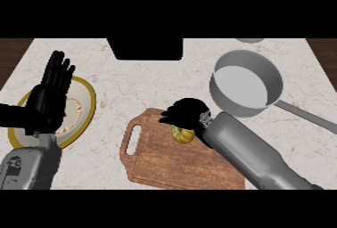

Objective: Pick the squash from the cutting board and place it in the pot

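- The yellow squash (183, 135) lies on the wooden cutting board (174, 164), near its top edge.
- The right hand (186, 112) curls over it from twelve o'clock, fingers closing round it.
- The grey pot (245, 83) stands at two o'clock.
- At nine o'clock, the left hand (51, 91) rests open above a yellow-rimmed plate (84, 109) on the bench (145, 84).

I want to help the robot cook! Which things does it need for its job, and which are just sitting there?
Needed for the job:
squash, yellow, under the right hand
cutting board, wooden
pot, grey, beside the board

Just lying about:
plate, yellow-rimmed, behind the resting open left hand
dark panel at the counter's far edge
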Robot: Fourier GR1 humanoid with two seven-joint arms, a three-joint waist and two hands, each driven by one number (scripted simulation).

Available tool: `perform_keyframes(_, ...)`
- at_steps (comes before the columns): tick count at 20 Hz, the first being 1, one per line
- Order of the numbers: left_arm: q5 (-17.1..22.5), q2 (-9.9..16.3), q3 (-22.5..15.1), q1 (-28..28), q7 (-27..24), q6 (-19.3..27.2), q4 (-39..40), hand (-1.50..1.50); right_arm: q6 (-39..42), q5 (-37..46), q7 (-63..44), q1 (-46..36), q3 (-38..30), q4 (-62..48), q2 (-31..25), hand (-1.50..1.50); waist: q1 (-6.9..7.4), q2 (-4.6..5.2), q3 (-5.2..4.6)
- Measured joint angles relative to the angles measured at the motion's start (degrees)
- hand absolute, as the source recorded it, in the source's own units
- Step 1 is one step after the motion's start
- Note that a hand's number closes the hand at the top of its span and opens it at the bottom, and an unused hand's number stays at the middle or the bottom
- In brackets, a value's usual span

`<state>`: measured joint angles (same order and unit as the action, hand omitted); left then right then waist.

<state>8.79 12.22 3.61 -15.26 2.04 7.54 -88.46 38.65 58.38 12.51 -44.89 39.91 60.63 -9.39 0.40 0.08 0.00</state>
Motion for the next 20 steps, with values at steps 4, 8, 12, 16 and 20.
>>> perform_keyframes(4,-0.36,-0.21,0.43,-0.31,-0.55,-0.48,0.94,0.0,-2.86,3.03,2.38,0.27,-0.48,-4.5,2.42,-1.5,0.01,0.01,0.0)
perform_keyframes(8,-0.23,0.2,1.34,-1.08,0.13,-1.26,1.23,0.0,-3.75,5.63,4.07,0.89,-1.73,-7.43,4.19,-1.5,-0.06,-0.01,0.0)
perform_keyframes(12,-1.0,-0.35,0.81,-0.1,0.44,-0.87,-0.29,0.0,-6.84,7.63,8.64,0.19,-1.28,-10.33,4.51,1.5,0.16,-0.35,0.02)
perform_keyframes(16,-0.86,-0.31,1.18,-0.4,0.11,-1.4,0.46,0.0,-12.19,9.95,11.6,0.44,-0.61,-11.95,4.98,1.5,0.04,-0.75,-0.1)
perform_keyframes(20,-1.23,-0.73,1.02,-0.64,0.9,-0.94,-0.06,0.0,-13.69,11.79,12.62,1.15,-0.31,-10.93,5.54,1.5,-0.21,-1.04,-0.11)
